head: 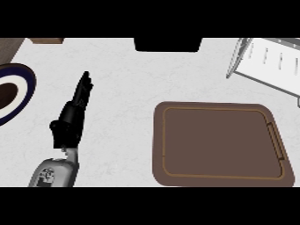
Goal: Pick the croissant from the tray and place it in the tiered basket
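The brown tray (221, 180) lies on the white counter at the lower right, and its surface is bare. No croissant shows anywhere on it. The tiered basket (277, 66), white with wire sides, stands at the upper right and is cut off by the view's edge. My left hand (72, 117) is left of the tray, well apart from it, with its fingers straight and pointing away from me, holding nothing. My right hand does not show.
A round plate (23, 94) with a dark blue rim and a brown centre sits at the left edge. A black object (168, 44) stands at the top middle, and a brown one (46, 40) at the top left.
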`<state>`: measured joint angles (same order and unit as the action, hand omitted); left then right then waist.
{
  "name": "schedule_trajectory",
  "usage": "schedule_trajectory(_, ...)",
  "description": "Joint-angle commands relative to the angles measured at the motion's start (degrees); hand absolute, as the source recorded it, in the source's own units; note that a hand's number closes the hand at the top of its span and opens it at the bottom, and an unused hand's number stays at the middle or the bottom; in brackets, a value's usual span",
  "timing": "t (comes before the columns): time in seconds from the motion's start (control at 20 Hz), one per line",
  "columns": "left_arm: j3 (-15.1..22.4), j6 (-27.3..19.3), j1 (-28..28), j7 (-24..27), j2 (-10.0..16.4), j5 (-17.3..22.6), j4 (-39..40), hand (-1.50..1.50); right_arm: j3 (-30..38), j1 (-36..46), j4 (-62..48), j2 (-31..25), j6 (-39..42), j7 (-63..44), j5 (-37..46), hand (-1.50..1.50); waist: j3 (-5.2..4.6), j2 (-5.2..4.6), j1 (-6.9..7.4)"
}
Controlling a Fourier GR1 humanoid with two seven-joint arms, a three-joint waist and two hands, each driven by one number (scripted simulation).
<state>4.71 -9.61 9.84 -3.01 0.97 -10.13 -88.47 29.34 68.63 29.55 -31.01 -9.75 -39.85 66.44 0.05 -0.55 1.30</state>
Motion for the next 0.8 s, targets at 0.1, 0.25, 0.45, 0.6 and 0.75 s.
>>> schedule_trajectory(0.1, -0.12, -1.17, 0.83, 0.91, -0.87, -0.66, 1.58, 0.0, 4.65, 1.16, 2.72, -4.02, -8.74, 1.06, -3.95, -1.5, -0.02, 0.05, -0.4)
schedule_trajectory(0.25, -2.44, 0.45, -0.31, 0.91, 1.28, 1.32, 0.18, 0.0, 5.29, -3.2, 7.02, -4.7, -10.36, -1.65, -4.58, -1.5, -0.07, 0.68, -1.65)
schedule_trajectory(0.45, -1.0, -0.1, -2.7, 0.55, 0.53, 0.3, -0.59, 0.0, 8.41, -6.3, 15.49, -4.8, -10.92, -5.49, -8.28, -1.5, -0.08, 1.24, -2.77)
schedule_trajectory(0.6, -2.51, -1.72, -3.85, -0.42, 0.48, 0.44, -1.88, 0.0, 11.28, -12.5, 23.86, -5.48, -7.4, -4.94, -12.63, -1.5, -0.08, 2.04, -4.65)
schedule_trajectory(0.75, -2.77, -1.08, -4.65, -0.43, 1.42, 0.38, -1.89, 0.0, 14.22, -21.61, 33.05, -3.26, -4.5, -1.79, -18.2, -1.5, -0.07, 2.1, -5.4)
